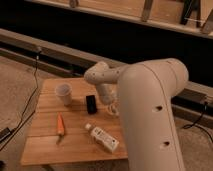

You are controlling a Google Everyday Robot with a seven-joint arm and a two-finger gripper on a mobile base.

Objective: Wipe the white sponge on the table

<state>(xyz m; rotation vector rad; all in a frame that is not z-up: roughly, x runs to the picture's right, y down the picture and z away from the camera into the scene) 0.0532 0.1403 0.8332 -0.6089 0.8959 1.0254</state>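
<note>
The wooden table (pixel 47 145) has a plank-striped top. My gripper (pixel 113 107) hangs low over the table's right middle, just right of a small black object (pixel 91 103). My large white arm (pixel 150 110) fills the right side and covers that part of the table. A small whitish patch shows at the gripper's tip; I cannot tell whether it is the white sponge, which otherwise is hidden behind the arm.
A white paper cup (pixel 63 93) stands at the back left. An orange carrot-like item (pixel 60 125) lies at the front left. A white labelled bottle (pixel 102 138) lies at the front middle. A cable (pixel 30 100) runs along the floor to the left.
</note>
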